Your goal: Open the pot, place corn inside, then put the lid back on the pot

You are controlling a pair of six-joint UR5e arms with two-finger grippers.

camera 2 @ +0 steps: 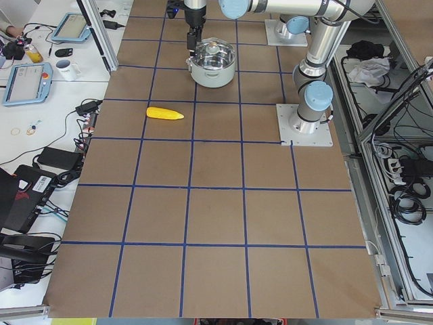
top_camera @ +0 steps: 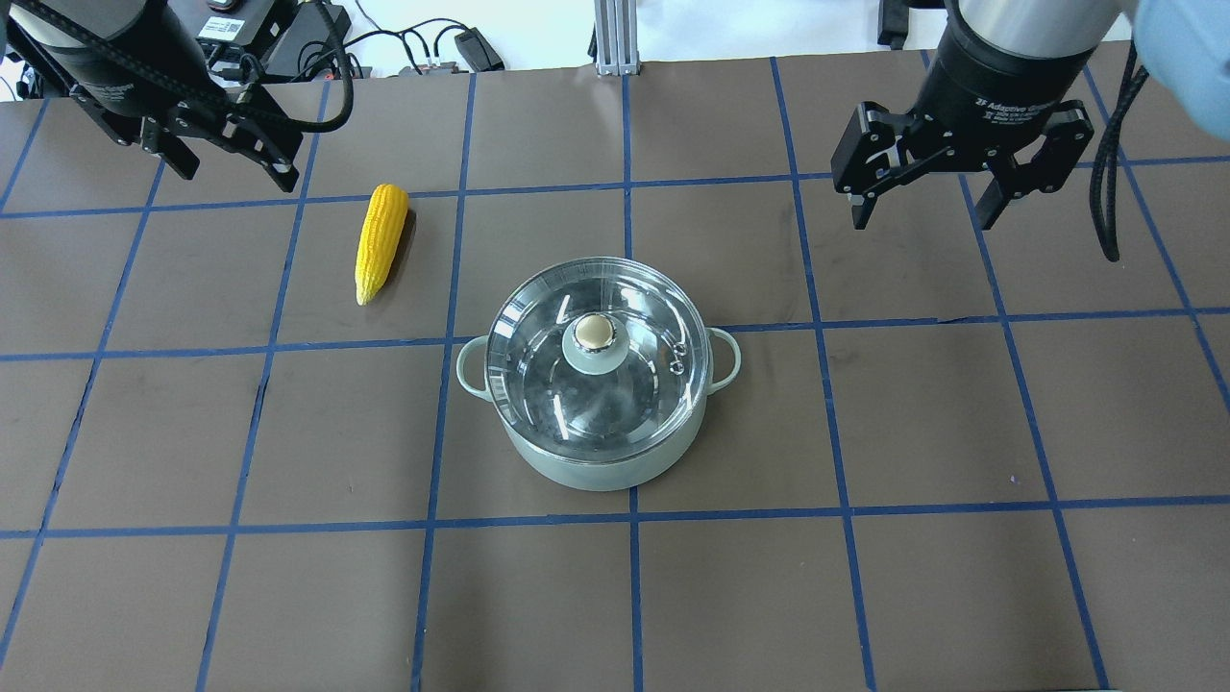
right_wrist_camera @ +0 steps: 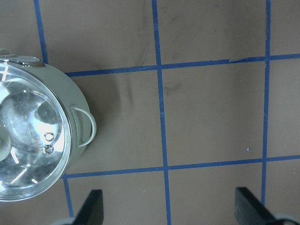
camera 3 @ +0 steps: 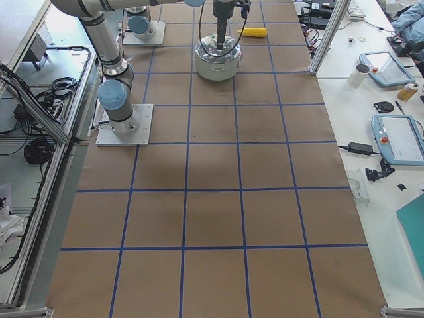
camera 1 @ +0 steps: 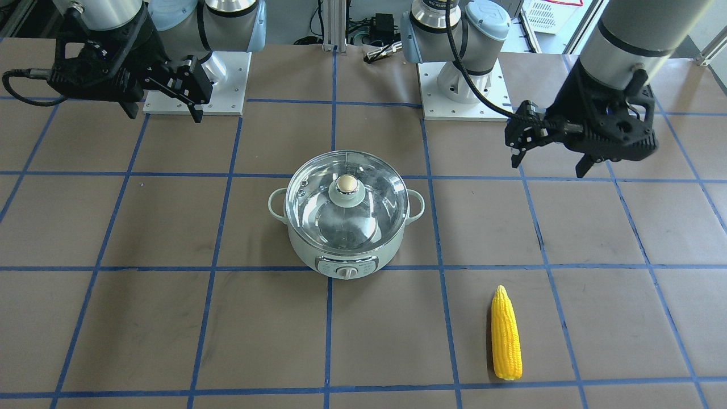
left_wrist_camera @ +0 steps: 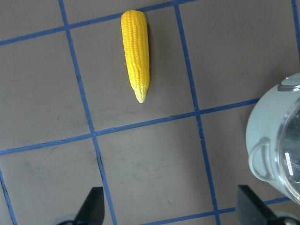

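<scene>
The mint-green pot (top_camera: 596, 468) stands at the table's middle, and the glass lid (top_camera: 639, 384) with its beige knob (top_camera: 594, 333) sits closed on it. They also show in the front view: the pot (camera 1: 346, 250) and the lid (camera 1: 372, 210). The yellow corn (top_camera: 381, 240) lies flat on the table, left of the pot and beyond it, and shows in the front view (camera 1: 505, 335) and the left wrist view (left_wrist_camera: 136, 54). My left gripper (top_camera: 233, 168) is open and empty, hovering near the corn's pointed end. My right gripper (top_camera: 921, 207) is open and empty, hovering to the right of the pot and beyond it.
The table is covered in brown paper with a grid of blue tape (top_camera: 629, 183). The arm base plates (camera 1: 196, 85) (camera 1: 463, 94) sit at the robot's edge. Side benches hold tablets (camera 2: 26, 82) and a mug (camera 3: 362, 74), off the table.
</scene>
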